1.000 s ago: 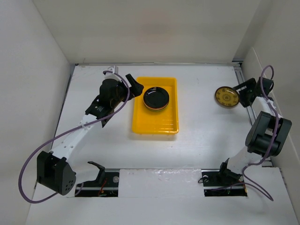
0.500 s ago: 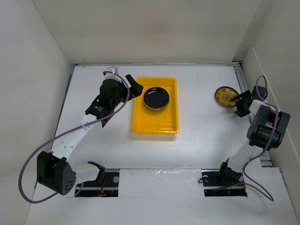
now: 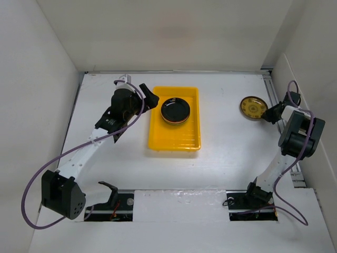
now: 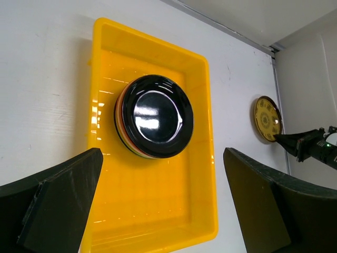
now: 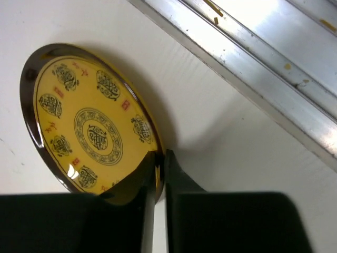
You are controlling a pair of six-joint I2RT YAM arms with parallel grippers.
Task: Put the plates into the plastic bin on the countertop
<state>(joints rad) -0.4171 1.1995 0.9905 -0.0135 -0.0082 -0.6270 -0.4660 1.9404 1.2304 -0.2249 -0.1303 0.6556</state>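
Well right of the yellow bin (image 3: pixel 158 138), on the counter (image 3: pixel 226 153): gold-patterned plate (image 5: pixel 89 121), its rim clamped by the right tool (image 5: pixel 159 176). Just left of the bin: left tool (image 3: pixel 149 99), fingers wide apart, nothing between them. Inside the bin's far half: plate stack (image 3: pixel 175 110), black one on top.

In yellow bin (image 3: pixel 174 142): plate stack (image 3: pixel 175 110), black on top; gold-patterned plate (image 3: pixel 253 107) apart on countertop (image 3: pixel 226 150).
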